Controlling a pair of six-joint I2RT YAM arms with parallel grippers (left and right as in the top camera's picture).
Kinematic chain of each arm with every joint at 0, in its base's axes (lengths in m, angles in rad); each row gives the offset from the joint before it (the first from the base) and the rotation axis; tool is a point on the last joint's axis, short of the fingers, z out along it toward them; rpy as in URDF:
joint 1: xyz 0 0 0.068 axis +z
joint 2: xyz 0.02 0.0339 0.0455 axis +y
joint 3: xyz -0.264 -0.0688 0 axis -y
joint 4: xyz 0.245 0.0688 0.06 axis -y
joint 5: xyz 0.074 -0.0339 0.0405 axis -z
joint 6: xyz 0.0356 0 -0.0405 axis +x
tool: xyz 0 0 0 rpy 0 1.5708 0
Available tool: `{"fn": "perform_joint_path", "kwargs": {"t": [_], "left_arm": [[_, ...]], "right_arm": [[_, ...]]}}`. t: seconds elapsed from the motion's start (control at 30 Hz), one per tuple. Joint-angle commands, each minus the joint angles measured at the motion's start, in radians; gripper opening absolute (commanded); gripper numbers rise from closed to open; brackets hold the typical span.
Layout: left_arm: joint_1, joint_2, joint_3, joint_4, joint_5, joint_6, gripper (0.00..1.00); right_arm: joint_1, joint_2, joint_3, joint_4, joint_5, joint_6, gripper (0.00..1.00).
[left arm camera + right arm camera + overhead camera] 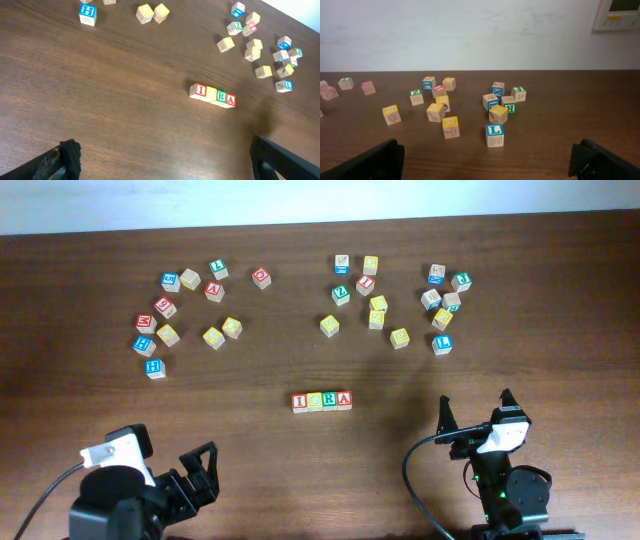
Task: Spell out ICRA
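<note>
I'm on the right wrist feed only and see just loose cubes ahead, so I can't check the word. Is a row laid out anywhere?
Observer: Yes. Overhead shows four touching cubes in one row, nearer the arms than the loose cubes, reading I, C, R, A.
Operator: Is the other arm holding anything?
Observer: No. The left gripper is open and empty, apart from the row.
Operator: Where is the row from my gripper?
Observer: It lies to the left of the right gripper, not touching it.
</note>
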Motion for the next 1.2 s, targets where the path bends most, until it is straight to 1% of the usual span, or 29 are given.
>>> {"fn": "perform_joint_path", "kwargs": {"t": [0.0, 0.13, 0.17, 0.2, 0.23, 0.27, 0.3, 0.4, 0.47, 0.5, 0.53, 0.6, 0.63, 0.67, 0.77, 0.9, 1.03, 1.1, 1.17], "left_arm": [[-0.003, -0.028, -0.005, -0.027, -0.046, -0.010, 0.99], [-0.003, -0.032, -0.006, -0.149, -0.037, -0.011, 0.99], [-0.003, -0.032, -0.006, -0.151, -0.003, -0.010, 0.99], [-0.003, -0.034, -0.006, -0.125, 0.016, -0.010, 0.99], [-0.003, -0.041, -0.006, -0.060, 0.018, -0.010, 0.99], [-0.003, -0.054, -0.009, 0.047, 0.010, -0.010, 0.99], [-0.003, -0.059, -0.013, 0.079, 0.010, -0.010, 0.99], [-0.001, -0.076, -0.038, 0.101, 0.011, -0.010, 0.99], [0.018, -0.112, -0.089, 0.135, 0.007, 0.001, 0.99], [0.028, -0.134, -0.121, 0.195, 0.008, 0.064, 0.99], [0.030, -0.167, -0.181, 0.320, 0.023, 0.208, 0.99], [0.030, -0.201, -0.241, 0.457, 0.063, 0.369, 0.99], [0.031, -0.226, -0.289, 0.553, 0.071, 0.435, 0.99], [0.035, -0.247, -0.334, 0.624, 0.071, 0.461, 0.99], [0.068, -0.294, -0.465, 0.798, 0.072, 0.475, 0.99], [0.089, -0.396, -0.629, 0.943, 0.072, 0.483, 0.99], [0.092, -0.486, -0.786, 1.165, 0.091, 0.560, 0.99], [0.100, -0.519, -0.861, 1.256, 0.090, 0.560, 0.99], [0.115, -0.543, -0.917, 1.306, 0.091, 0.560, 0.99]], "right_arm": [[-0.006, -0.008, -0.005, -0.005, 0.006, 0.005, 0.98], [-0.006, -0.009, -0.005, -0.005, 0.005, 0.005, 0.98], [-0.006, -0.009, -0.005, -0.005, 0.006, 0.005, 0.98], [-0.006, -0.009, -0.005, -0.005, 0.006, 0.005, 0.98], [-0.006, -0.008, -0.005, -0.005, 0.005, 0.005, 0.98], [-0.006, -0.009, -0.005, -0.005, 0.005, 0.005, 0.99], [-0.006, -0.009, -0.005, -0.005, 0.006, 0.005, 0.98], [-0.006, -0.009, -0.005, -0.005, 0.006, 0.005, 0.98], [-0.006, -0.009, -0.005, -0.005, 0.006, 0.005, 0.98], [-0.006, -0.008, -0.005, -0.005, 0.006, 0.005, 0.98], [-0.006, -0.008, -0.005, -0.005, 0.006, 0.005, 0.98], [-0.006, -0.008, -0.005, -0.005, 0.006, 0.005, 0.98], [-0.006, -0.008, -0.005, -0.005, 0.006, 0.005, 0.98], [-0.006, -0.009, -0.005, -0.005, 0.006, 0.005, 0.98], [-0.006, -0.008, -0.005, -0.005, 0.006, 0.005, 0.98], [-0.006, -0.008, -0.005, -0.005, 0.006, 0.005, 0.99], [-0.006, -0.008, -0.005, -0.005, 0.006, 0.005, 0.98], [-0.006, -0.009, -0.005, -0.005, 0.006, 0.005, 0.98], [-0.006, -0.008, -0.005, -0.005, 0.006, 0.005, 0.98]]}}
